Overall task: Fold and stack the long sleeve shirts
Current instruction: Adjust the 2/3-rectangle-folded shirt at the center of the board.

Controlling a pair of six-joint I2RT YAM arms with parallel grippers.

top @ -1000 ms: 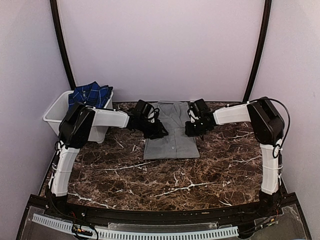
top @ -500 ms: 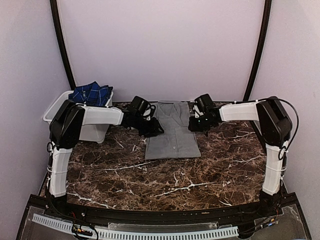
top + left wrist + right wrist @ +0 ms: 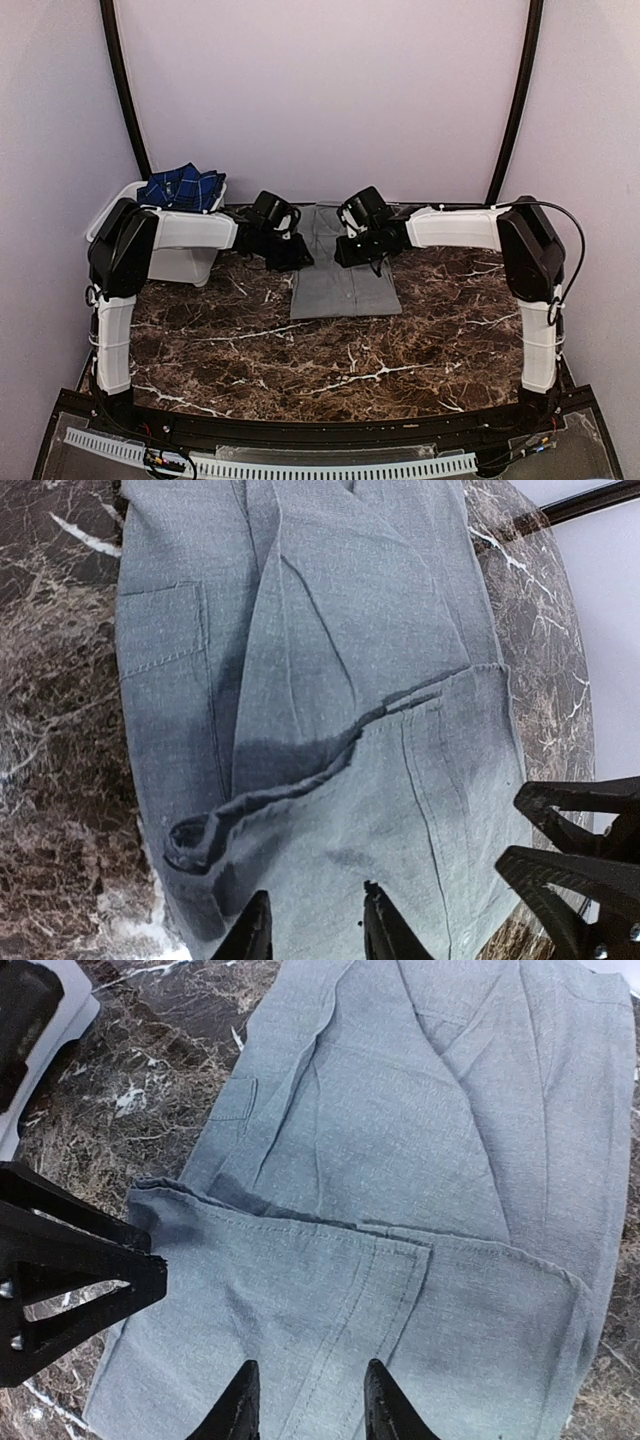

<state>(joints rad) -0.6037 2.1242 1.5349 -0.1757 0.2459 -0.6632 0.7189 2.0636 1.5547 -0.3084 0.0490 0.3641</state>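
Observation:
The grey long sleeve shirt lies flat on the marble table, its sides folded in and a sleeve laid across its far part. My left gripper hangs at the shirt's left edge, and in the left wrist view its fingertips stand apart over the cloth with nothing between them. My right gripper hovers over the shirt's far half, also open above the folded sleeve. The plaid long sleeve shirt lies bunched in the white tub.
The white tub stands at the table's back left corner, close to the left arm. Black frame posts rise at the back on both sides. The table's far edge runs just beyond the shirt.
My right gripper has swung left, from the shirt's right edge to above the cloth. The left gripper has drawn back a little toward the far left. The shirt lies where it was.

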